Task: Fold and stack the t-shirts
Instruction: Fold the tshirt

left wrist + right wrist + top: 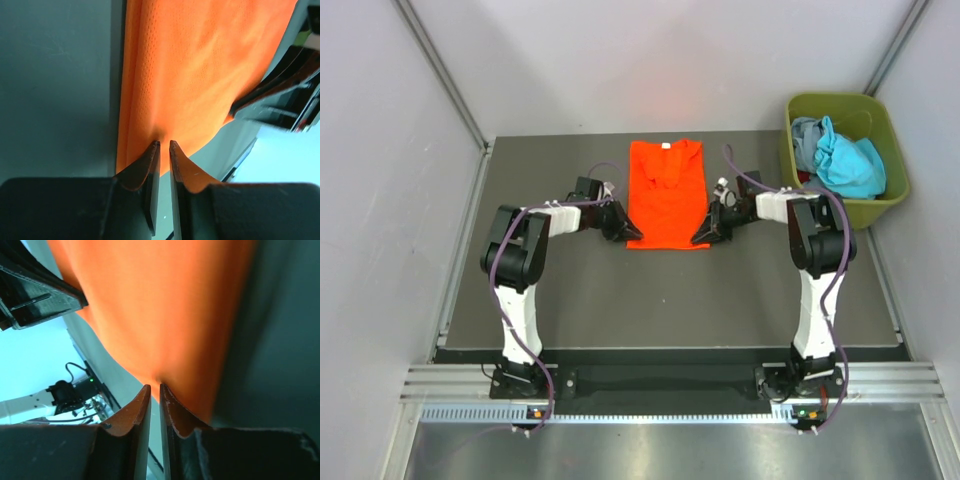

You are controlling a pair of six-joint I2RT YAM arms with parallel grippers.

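orange t-shirt (666,195) lies flat at 12 o'clock on the dark table (670,300). left gripper (632,236) is at its 7 o'clock corner and right gripper (701,238) at 5 o'clock. both sets of fingers are narrow, nipping the hem. olive bin (880,210) at the table's 2 o'clock corner holds a bunched teal-blue t-shirt (850,162) and a grey t-shirt (807,135). pale walls (620,60) on three sides.
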